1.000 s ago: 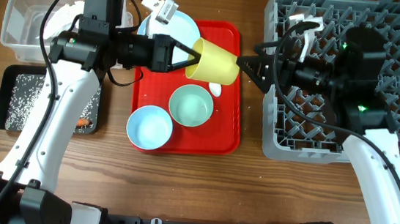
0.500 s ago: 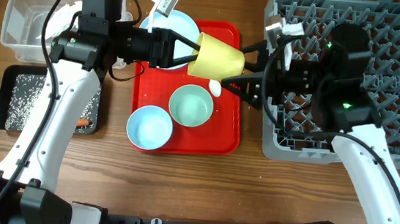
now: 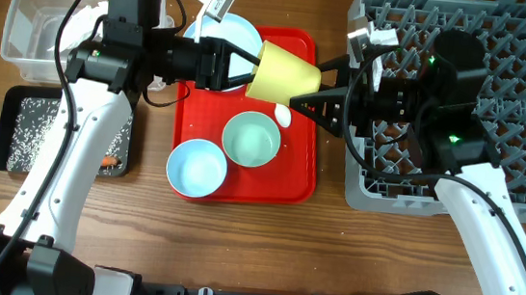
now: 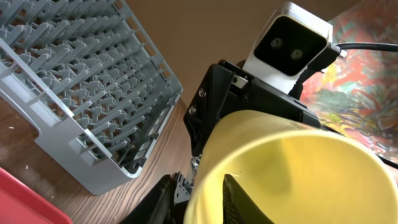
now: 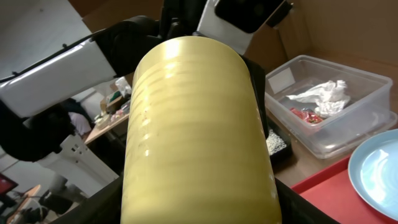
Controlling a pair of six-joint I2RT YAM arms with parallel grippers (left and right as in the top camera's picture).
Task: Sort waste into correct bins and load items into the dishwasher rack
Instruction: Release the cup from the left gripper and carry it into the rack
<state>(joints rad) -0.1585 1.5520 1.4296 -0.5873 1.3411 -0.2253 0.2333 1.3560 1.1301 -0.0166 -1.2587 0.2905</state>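
The small yellow cup (image 3: 284, 77) hangs on its side above the red tray (image 3: 301, 175). My left gripper (image 3: 251, 69) is opening at its rim, one finger inside and one outside, as the left wrist view shows (image 4: 199, 199). My right gripper (image 3: 309, 86) is closed on the cup, its fingers on either side of the cup's base; the cup (image 5: 199, 124) fills the right wrist view. The light blue plate (image 3: 230, 33), light blue bowl (image 3: 196, 168), pale green bowl (image 3: 250, 139) and white spoon (image 3: 283, 118) are on the red tray. The grey rack (image 3: 509, 103) stands at the right.
The clear tub (image 3: 37, 29) at the far left holds crumpled tissue (image 5: 320, 93) and a red wrapper (image 5: 308, 115). The black tray (image 3: 23, 129) in front of it holds rice and an orange stick (image 3: 110, 162).
My right gripper has moved left from the rack's edge and its fingers now straddle the cup's base. My left gripper has lifted the cup slightly toward the back.
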